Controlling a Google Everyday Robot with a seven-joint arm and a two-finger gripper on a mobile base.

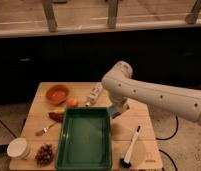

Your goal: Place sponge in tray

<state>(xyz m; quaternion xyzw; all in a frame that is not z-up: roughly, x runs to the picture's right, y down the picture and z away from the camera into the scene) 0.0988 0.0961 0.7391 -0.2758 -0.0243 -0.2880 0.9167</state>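
Sponge is showing as 1 blue-grey block at the tip of the gripper, which is holding it in a narrow grip. Both are hanging at the 1 o'clock corner of the tray, just beside the far right rim. Whether the sponge is touching the rim cannot be told.

The arm is reaching in from 3 o'clock, with its elbow bending above the far half of the table.

The tray is lying lengthwise at the table's middle, reaching to the near edge. Around it:
- 11 o'clock: a bowl, close by, with 1 small orange item between them.
- 12 o'clock: a white bottle, lying tilted near the far rim.
- 4 o'clock: a brush, lying near the right rim, bristles toward the near edge.
- 9 o'clock: a fork.
- 8 o'clock: a dark cluster just beside the left rim, and a cup at the table's corner.
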